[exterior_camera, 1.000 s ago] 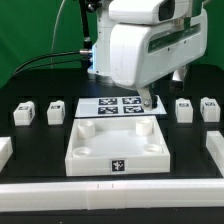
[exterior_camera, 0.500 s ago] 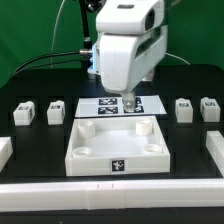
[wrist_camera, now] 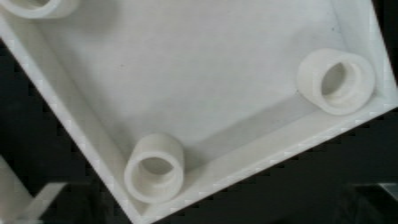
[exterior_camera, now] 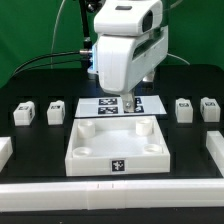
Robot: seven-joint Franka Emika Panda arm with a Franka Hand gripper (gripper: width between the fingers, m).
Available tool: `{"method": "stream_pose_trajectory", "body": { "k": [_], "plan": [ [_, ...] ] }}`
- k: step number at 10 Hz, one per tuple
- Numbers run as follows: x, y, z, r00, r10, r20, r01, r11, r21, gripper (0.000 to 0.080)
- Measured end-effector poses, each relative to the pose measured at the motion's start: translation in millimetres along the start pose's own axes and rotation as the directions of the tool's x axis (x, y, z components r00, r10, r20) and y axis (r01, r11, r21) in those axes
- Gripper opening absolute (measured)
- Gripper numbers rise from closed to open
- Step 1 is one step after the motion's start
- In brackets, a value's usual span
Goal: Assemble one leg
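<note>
Four small white legs with tag markers lie on the black table, two at the exterior view's left (exterior_camera: 24,113) (exterior_camera: 56,112) and two at its right (exterior_camera: 184,109) (exterior_camera: 209,108). The large white square panel (exterior_camera: 115,145) with round corner holes lies in the middle. My gripper (exterior_camera: 128,103) hangs over the marker board (exterior_camera: 108,104), just behind the panel's far edge, far from every leg. It is open and empty. The wrist view shows the panel (wrist_camera: 196,90) and three of its corner holes (wrist_camera: 153,170) (wrist_camera: 334,80), with both fingertips (wrist_camera: 39,203) faint at the edge.
White rails border the table at the exterior view's left (exterior_camera: 5,150), right (exterior_camera: 214,150) and front (exterior_camera: 110,195). A green backdrop and cables are behind the arm.
The arm has moved toward the exterior view's left, from over the panel's far right corner to over the middle of the marker board. It has barely moved in the last half second.
</note>
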State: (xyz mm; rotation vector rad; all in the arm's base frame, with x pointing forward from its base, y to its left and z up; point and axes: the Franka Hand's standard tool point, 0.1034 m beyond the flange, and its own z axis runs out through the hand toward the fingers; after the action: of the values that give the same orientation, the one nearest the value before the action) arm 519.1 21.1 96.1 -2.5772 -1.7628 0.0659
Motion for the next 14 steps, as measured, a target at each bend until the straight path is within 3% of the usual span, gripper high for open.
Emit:
{"method": "stream_pose_trajectory", "body": {
  "k": [2, 4, 5, 9, 11, 14],
  "plan": [
    [-16.5, -6.1, 8.2, 0.982, -0.188, -0.004, 0.188, 0.982, -0.002, 0.0650],
    [-34.4, -24.3, 15.3, 0.940, -0.341, 0.003, 0.341, 0.940, 0.006, 0.0650],
    [-43.1, -30.6, 19.9, 0.944, -0.329, 0.004, 0.329, 0.944, 0.021, 0.0650],
    [-44.0, -30.7, 21.2, 0.947, -0.322, 0.005, 0.322, 0.946, 0.025, 0.0650],
    [-60.2, -50.7, 36.0, 0.924, -0.382, -0.001, 0.382, 0.922, 0.065, 0.0650],
    [-72.6, -74.2, 56.1, 0.923, -0.384, -0.009, 0.383, 0.919, 0.093, 0.0650]
  ]
}}
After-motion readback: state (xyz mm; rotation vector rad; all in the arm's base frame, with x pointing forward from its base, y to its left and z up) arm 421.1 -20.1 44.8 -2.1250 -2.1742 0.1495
